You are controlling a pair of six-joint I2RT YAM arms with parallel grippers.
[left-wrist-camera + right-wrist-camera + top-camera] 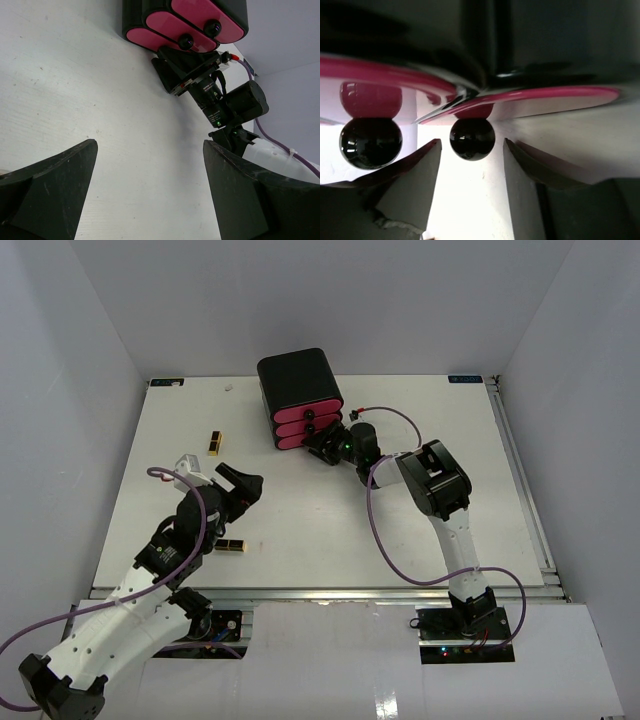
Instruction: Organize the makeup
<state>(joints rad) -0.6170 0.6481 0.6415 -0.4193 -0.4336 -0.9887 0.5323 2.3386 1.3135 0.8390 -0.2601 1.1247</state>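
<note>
Currently, the black box (296, 375) stands on the tabletop (300, 510) directly ahead of the right claw (322, 446). Its three pink drawers (305, 412) are all shut, so their contents cannot be seen. The right claw is close up to the drawer fronts with its jaws parted. One black knob (472, 138) sits between the two fingers (417, 185) with a visible gap on each side, so nothing is gripped. A second knob (370, 143) lies just left of that claw in its wrist view.

The left claw (243, 480) is wide open and holds nothing. It is over bare tabletop, well apart from the box, which lies ahead of it and to its right. One black-and-gold lipstick case (215, 443) lies on the tabletop ahead of the left claw and to its left, near but not touching. A second lipstick case (230, 546) lies behind that claw, beside its arm.

The right claw and its wrist stand at the right end of the lowest drawer front. A purple cable (372, 520) loops over the tabletop behind the right claw.
</note>
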